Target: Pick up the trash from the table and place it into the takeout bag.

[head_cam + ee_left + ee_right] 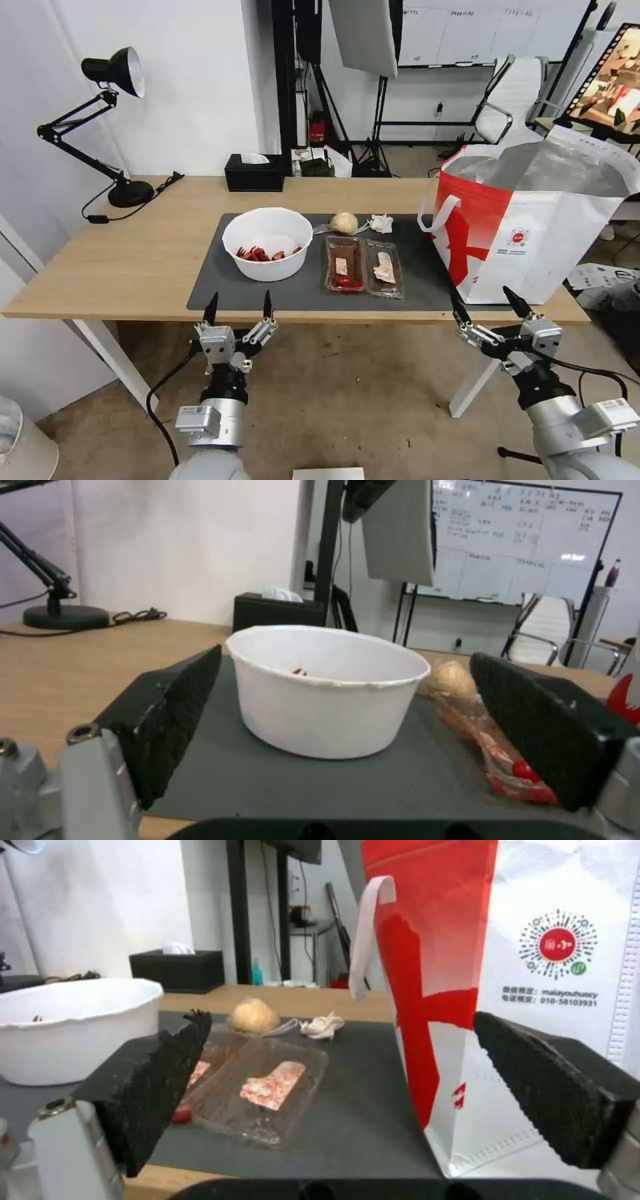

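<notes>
Left pincer [239, 305]: mine, held off the near edge of the bench, jaws spread wide with nothing between them, aimed at the bowl.
Right pincer [488, 305]: mine too, wide open and empty, hanging before the near edge by the bag's front corner.
Bowl [267, 243]: white, round, upright on the dark mat, red scraps in its bottom.
Plastic tray [364, 266]: clear, hinged, lying open and flat just beside the bowl, red bits at its near end.
Beige lump [344, 223]: on the mat behind the tray.
Napkin [381, 223]: crumpled, white, just beside the lump, toward the bag.
Takeout bag [527, 230]: white and red, standing open at my right end of the bench, foil lining showing, a strap handle hanging on its red side.
Bench [133, 253]: light wood, carrying the grey mat [220, 280].
Tissue box [254, 173]: black, at the far edge.
Desk lamp [110, 127]: black, far left corner.
</notes>
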